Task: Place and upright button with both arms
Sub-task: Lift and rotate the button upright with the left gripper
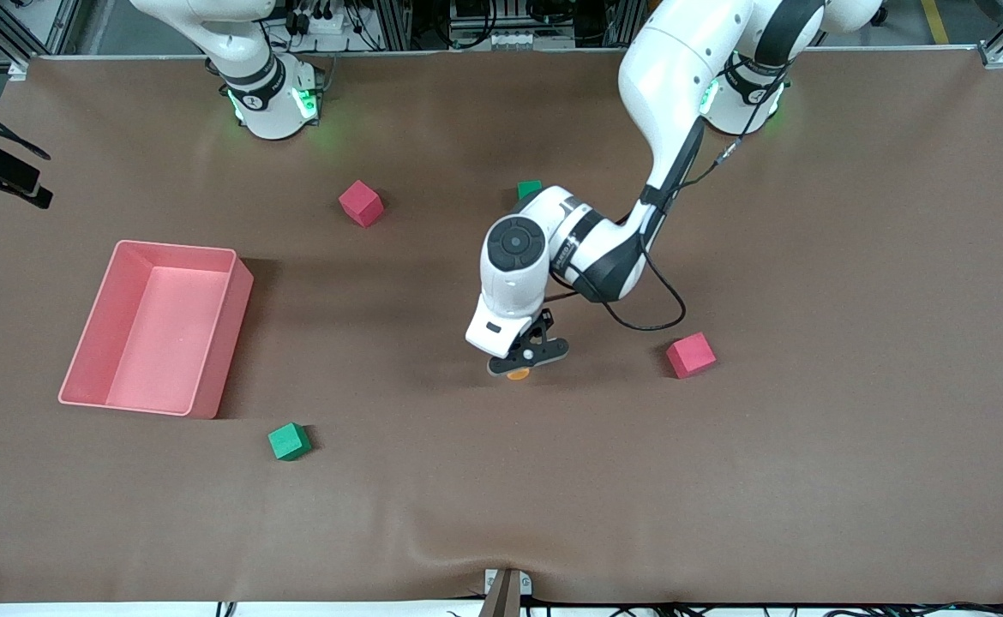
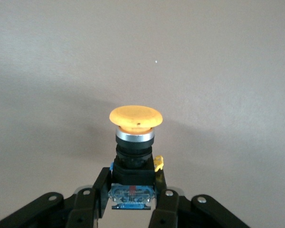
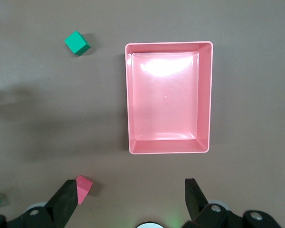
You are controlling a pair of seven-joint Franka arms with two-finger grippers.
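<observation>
My left gripper (image 2: 133,202) clamped the button (image 2: 135,142) by its base, cap probably pointing away from my fingers; right gripper (image 3: 128,199) waited spread over the bin (image 3: 168,102).

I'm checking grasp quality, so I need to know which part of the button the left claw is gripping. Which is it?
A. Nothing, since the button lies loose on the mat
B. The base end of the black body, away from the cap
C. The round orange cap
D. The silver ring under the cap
B: in the left wrist view the left claw is shut on the base of the small orange-capped black push-button, with the cap pointing away from its fingers.
</observation>
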